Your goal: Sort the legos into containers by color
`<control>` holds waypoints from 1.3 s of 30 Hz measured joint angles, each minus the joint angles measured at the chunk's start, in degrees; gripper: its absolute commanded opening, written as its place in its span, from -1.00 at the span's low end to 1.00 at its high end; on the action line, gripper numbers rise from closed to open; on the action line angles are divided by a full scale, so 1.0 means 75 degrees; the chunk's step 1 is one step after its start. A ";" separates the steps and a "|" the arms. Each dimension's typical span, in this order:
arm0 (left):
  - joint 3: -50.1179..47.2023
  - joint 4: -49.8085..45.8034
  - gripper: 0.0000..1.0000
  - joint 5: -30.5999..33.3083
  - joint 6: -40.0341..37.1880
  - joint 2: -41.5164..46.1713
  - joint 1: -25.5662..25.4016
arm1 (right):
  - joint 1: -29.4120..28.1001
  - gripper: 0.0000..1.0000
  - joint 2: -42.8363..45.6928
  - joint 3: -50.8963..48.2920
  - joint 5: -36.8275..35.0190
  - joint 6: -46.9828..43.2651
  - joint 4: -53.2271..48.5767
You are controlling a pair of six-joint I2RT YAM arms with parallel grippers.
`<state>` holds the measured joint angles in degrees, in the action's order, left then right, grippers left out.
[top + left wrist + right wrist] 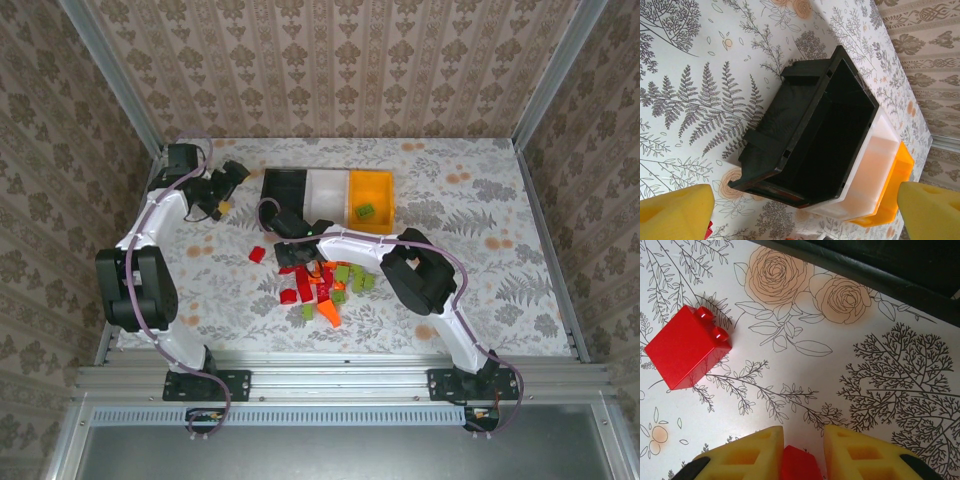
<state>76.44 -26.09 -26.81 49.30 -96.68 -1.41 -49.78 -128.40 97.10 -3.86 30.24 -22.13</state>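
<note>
Three containers stand in a row at the back: black (pixel 285 187), white (pixel 327 195) and orange-yellow (pixel 372 190), the last with a green lego (pixel 365 211) inside. A pile of red, orange and green legos (pixel 325 285) lies in front of them. My right gripper (pixel 280 225) is low over the table between pile and black bin. In the right wrist view its yellow fingers (pixel 802 440) are shut on a red lego (pixel 800 465); another red lego (pixel 687 347) lies to the left. My left gripper (pixel 226 195) hovers open left of the black bin (pixel 790 125), holding nothing.
The black bin's rim (pixel 865 270) runs just ahead of the right gripper. The white bin (pixel 875 165) and orange-yellow bin (pixel 900 175) sit tight against the black one. A lone red lego (pixel 257 254) lies left of the pile. Metal rails frame the table.
</note>
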 measured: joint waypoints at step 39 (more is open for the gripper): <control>-0.0093 0.0117 0.92 -0.0117 0.0087 -0.0012 0.0000 | -0.0152 0.02 0.0624 -0.0137 0.0055 0.0149 -0.0536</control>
<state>75.75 -25.21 -27.68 49.95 -96.77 -1.41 -50.92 -123.72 96.07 -3.44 31.35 -26.15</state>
